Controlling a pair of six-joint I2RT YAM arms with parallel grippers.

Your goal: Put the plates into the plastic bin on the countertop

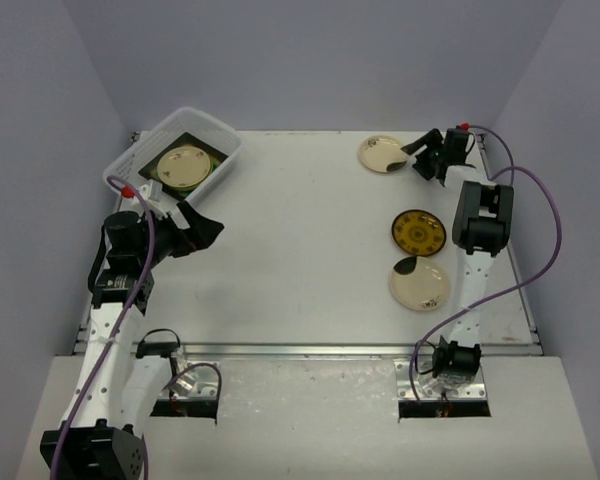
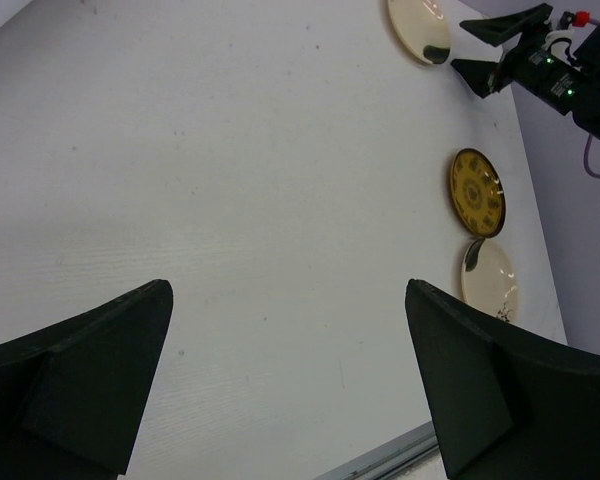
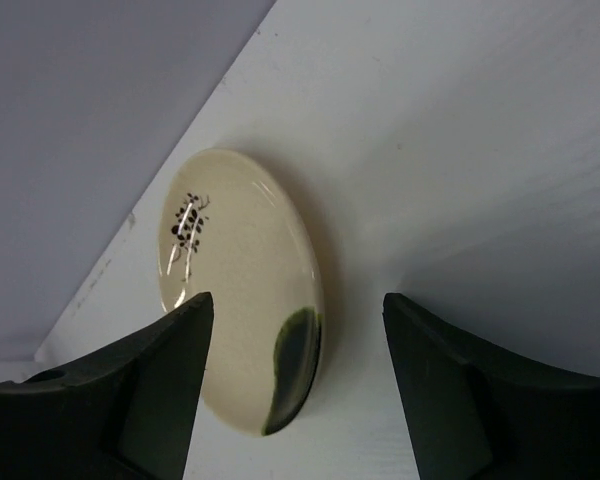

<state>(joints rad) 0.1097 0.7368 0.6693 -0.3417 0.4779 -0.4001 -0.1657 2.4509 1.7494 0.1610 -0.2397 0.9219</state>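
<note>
On the near right of the countertop [image 1: 300, 230], a near cream plate [image 1: 418, 283] lies flat, with the mustard-patterned plate [image 1: 418, 232] just beyond it. Level with these at the left, the left gripper [image 1: 202, 235] hangs over bare surface, jaws wide apart, holding nothing. At the far right, the right gripper [image 1: 418, 157] stands with jaws apart astride the edge of the far cream plate [image 1: 380, 153]; contact cannot be confirmed. In the far left corner, the plastic bin [image 1: 212, 122] holds a cream round plate [image 1: 183, 165] on a dark square plate [image 1: 202, 145].
</note>
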